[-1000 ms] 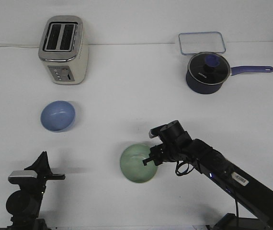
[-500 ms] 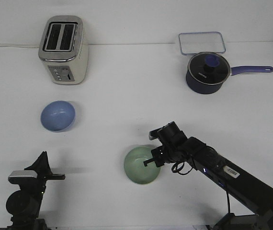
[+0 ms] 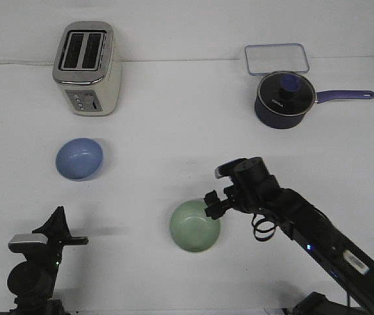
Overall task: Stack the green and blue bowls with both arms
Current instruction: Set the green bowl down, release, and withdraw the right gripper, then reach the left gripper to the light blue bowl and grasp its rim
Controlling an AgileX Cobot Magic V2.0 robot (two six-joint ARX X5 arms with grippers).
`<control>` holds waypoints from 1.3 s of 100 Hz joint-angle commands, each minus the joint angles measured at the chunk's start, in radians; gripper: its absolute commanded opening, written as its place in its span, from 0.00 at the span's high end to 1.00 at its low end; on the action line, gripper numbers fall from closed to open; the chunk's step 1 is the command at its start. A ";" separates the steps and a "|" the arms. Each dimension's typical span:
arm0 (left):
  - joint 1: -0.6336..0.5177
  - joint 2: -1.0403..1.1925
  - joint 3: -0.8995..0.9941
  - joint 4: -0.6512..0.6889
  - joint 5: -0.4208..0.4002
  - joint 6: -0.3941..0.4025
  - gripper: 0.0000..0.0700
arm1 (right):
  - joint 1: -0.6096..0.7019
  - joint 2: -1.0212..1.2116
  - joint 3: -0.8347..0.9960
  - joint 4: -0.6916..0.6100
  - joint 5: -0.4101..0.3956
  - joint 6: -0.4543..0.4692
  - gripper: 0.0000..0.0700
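Stacking is not yet done: the green bowl (image 3: 195, 226) sits on the worktop (image 3: 174, 144) touching the right tool (image 3: 211, 205), which is wide open. The blue bowl (image 3: 79, 158) lies well apart, beyond the left tool (image 3: 75, 241), which is shut and empty.
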State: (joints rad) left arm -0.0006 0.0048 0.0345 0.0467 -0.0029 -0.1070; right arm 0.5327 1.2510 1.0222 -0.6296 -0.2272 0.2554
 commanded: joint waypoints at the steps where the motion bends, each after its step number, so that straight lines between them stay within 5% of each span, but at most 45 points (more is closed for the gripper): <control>1: 0.000 -0.002 0.005 0.024 -0.005 -0.129 0.99 | -0.023 -0.056 0.019 0.009 0.023 -0.060 0.33; 11: 0.000 -0.002 0.021 0.079 -0.005 -0.254 0.98 | -0.088 -0.165 0.012 0.009 0.051 -0.110 0.33; 24: 0.000 0.036 0.119 0.032 -0.005 -0.274 0.98 | -0.178 -0.331 -0.077 0.076 0.051 -0.114 0.34; 51: 0.001 0.427 0.512 -0.218 -0.080 -0.153 0.98 | -0.294 -0.666 -0.387 0.180 0.044 -0.061 0.34; 74: 0.008 0.858 0.848 -0.419 -0.079 -0.039 0.96 | -0.318 -0.742 -0.430 0.143 0.043 -0.078 0.34; 81: 0.008 0.957 0.915 -0.443 -0.079 -0.034 0.79 | -0.318 -0.741 -0.430 0.142 0.035 -0.082 0.34; 91: 0.009 1.090 1.000 -0.465 -0.079 -0.022 0.33 | -0.318 -0.739 -0.430 0.143 0.021 -0.093 0.34; 97: 0.013 1.160 1.049 -0.494 -0.079 -0.012 0.18 | -0.318 -0.740 -0.430 0.142 0.020 -0.096 0.34; 114: 0.036 1.341 1.192 -0.629 -0.079 0.005 0.05 | -0.318 -0.740 -0.430 0.142 0.018 -0.100 0.34; 130: 0.061 1.479 1.292 -0.702 -0.079 0.050 0.05 | -0.318 -0.740 -0.430 0.142 0.017 -0.100 0.34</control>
State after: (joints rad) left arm 0.0536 1.4345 1.2823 -0.6369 -0.0795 -0.0902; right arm 0.2138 0.5083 0.5827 -0.4957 -0.2070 0.1638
